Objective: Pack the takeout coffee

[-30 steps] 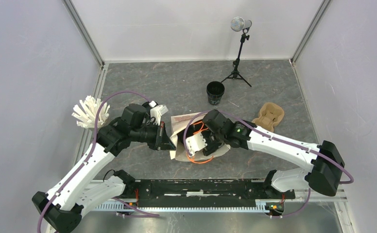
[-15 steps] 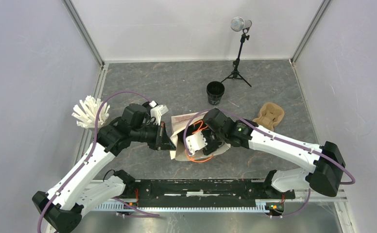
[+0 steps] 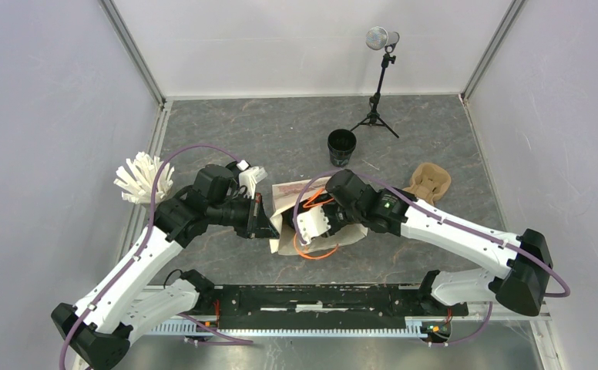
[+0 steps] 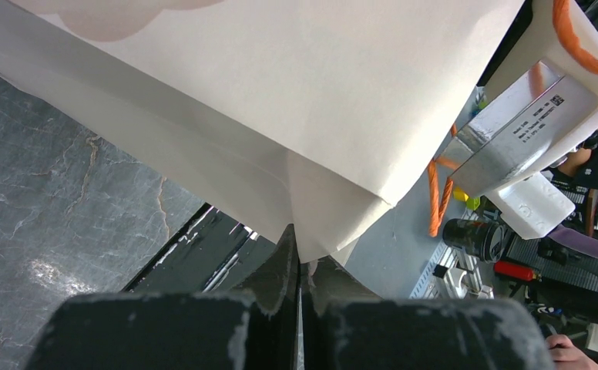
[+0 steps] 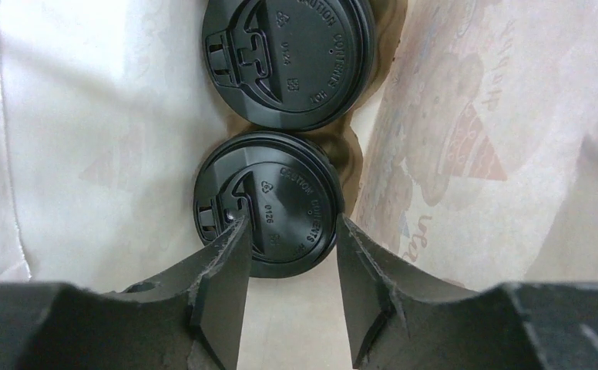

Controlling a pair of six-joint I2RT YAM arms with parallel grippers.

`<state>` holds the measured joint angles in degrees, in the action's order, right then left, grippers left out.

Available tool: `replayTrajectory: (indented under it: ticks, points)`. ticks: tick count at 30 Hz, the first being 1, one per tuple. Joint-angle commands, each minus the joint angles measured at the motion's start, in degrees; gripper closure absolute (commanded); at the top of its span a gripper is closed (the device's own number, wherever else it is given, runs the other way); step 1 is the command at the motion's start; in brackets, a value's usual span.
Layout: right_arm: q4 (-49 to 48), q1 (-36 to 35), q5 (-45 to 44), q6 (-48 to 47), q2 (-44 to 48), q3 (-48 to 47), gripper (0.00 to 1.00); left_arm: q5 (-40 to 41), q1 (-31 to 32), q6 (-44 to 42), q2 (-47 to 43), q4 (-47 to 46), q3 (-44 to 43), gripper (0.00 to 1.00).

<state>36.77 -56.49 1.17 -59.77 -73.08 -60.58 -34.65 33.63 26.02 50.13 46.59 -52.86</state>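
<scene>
Two takeout coffee cups show in the right wrist view, down inside the beige paper bag (image 5: 465, 116). Only their black lids show: a near lid (image 5: 269, 204) and a far lid (image 5: 288, 50), with brown moulded pulp (image 5: 357, 146) between them. My right gripper (image 5: 288, 231) hangs open just above the near lid, nothing between its fingers. From above, the right gripper (image 3: 320, 223) reaches into the bag (image 3: 288, 196). My left gripper (image 4: 300, 247) is shut on the bag's (image 4: 280, 100) lower corner, at the left gripper (image 3: 269, 218) beside the bag.
An open black cup (image 3: 342, 146) without a lid stands behind the bag. A brown pulp carrier (image 3: 427, 183) lies at the right, a white spiky object (image 3: 143, 177) at the left, a microphone tripod (image 3: 379, 77) at the back. Orange bag handles (image 3: 315, 250) trail forward.
The right wrist has risen a little over the bag, and the bag has stayed where it was. The left arm holds still.
</scene>
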Motion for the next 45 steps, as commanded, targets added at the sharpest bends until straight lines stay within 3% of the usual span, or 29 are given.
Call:
replayTrajectory:
  ticks: [1, 5, 12, 21, 26, 38, 45]
  points:
    - [-2.43, 0.24, 0.35, -0.03, 1.14, 0.4, 0.51, -1.6, 0.24, -0.64, -0.11, -0.89, -1.88, 0.98]
    - [-6.21, 0.24, -0.82, -0.6, 1.47, 3.67, 0.54, -1.73, 0.29, -0.37, -0.23, -0.88, -1.73, 0.98]
    - [-12.62, 0.46, -3.52, -0.1, 0.86, 7.99, 0.68, -2.4, 0.24, -0.2, -0.68, -0.88, -1.38, 0.98]
    - [-15.52, 2.41, -3.89, 0.8, 0.18, 10.75, 0.73, -2.43, 0.24, 0.06, -0.83, -0.88, -1.46, 0.98]
    - [-16.48, 3.09, -3.03, 1.04, 0.26, 10.61, 0.73, -2.17, 0.29, 0.14, -0.85, -0.88, -1.46, 0.98]
    - [-8.29, 0.5, 5.44, 3.06, 1.58, 2.29, 0.69, -0.69, 0.27, -0.65, 0.18, -0.23, -1.84, 0.98]
    - [-15.36, -3.94, 6.65, 4.98, 0.04, 3.29, 0.7, 0.73, 0.21, -1.22, 0.91, 1.42, -3.01, 0.98]
